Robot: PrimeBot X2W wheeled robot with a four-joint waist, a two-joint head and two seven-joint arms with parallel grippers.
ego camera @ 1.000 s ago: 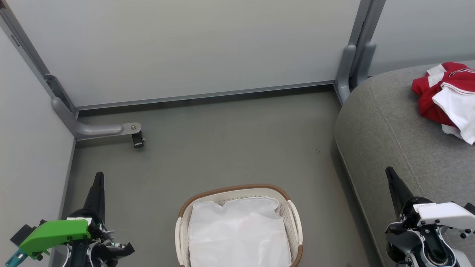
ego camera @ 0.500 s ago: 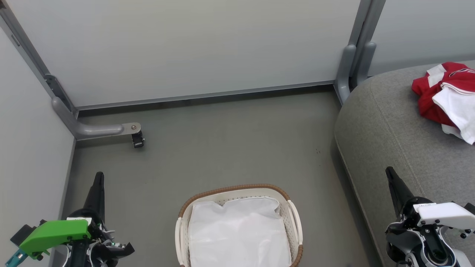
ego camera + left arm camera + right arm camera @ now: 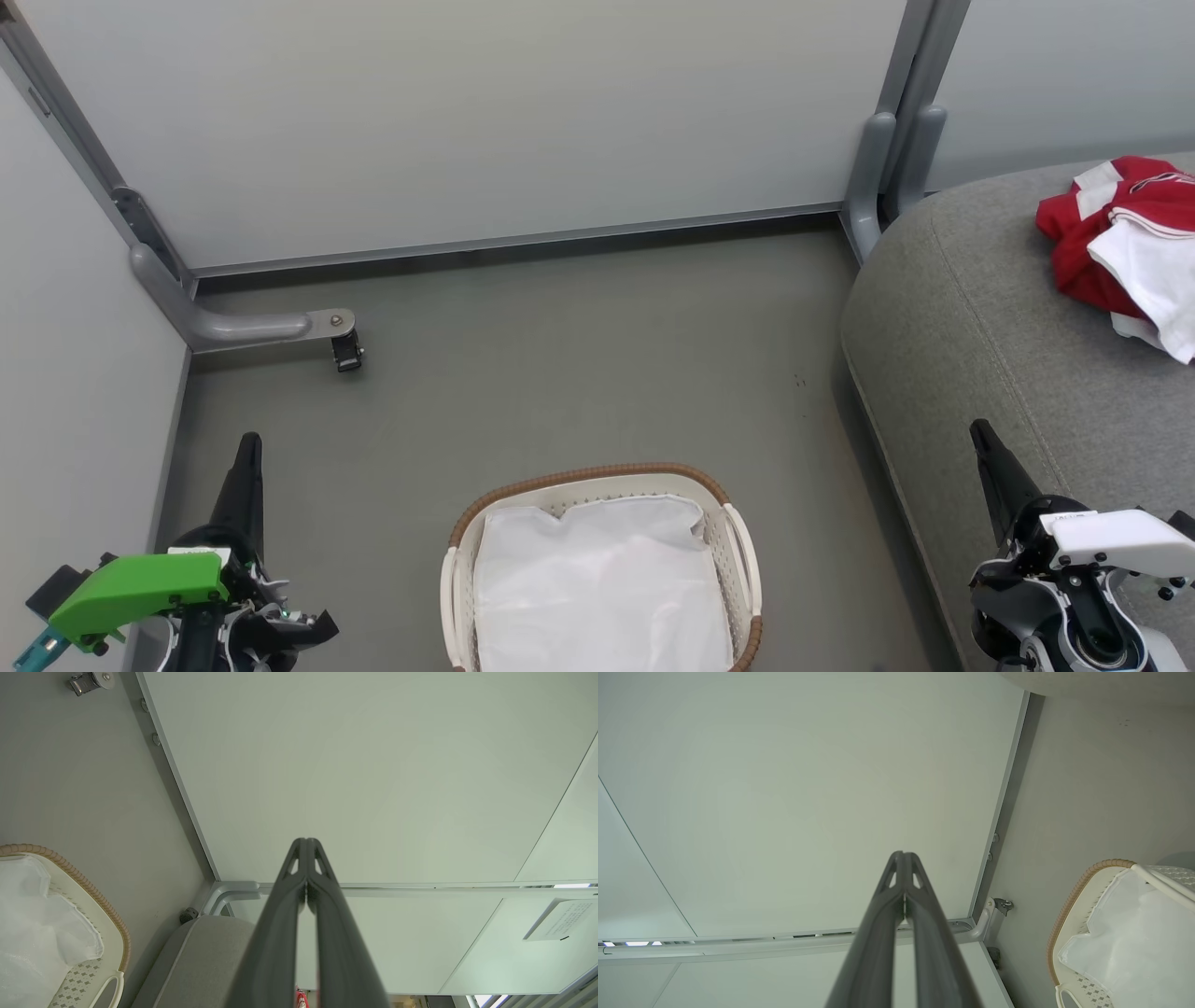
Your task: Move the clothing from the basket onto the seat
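The clothing (image 3: 1120,247), a red jersey with white trim under a white garment, lies heaped on the grey seat (image 3: 990,317) at the right edge of the head view. The white basket (image 3: 742,551) with its brown rim stands on the floor at the bottom centre; inside it lies a smooth white liner sheet (image 3: 597,588). My left gripper (image 3: 247,448) is shut and empty at the lower left, well left of the basket. My right gripper (image 3: 980,434) is shut and empty over the seat's front edge. The basket (image 3: 105,919) (image 3: 1069,905) also shows at a side of each wrist view.
Pale partition panels (image 3: 485,121) close off the far side and the left, with grey metal feet (image 3: 233,327) and a small caster (image 3: 347,353) on the floor. A grey post (image 3: 887,159) stands by the seat's far corner. Open grey floor (image 3: 579,364) lies beyond the basket.
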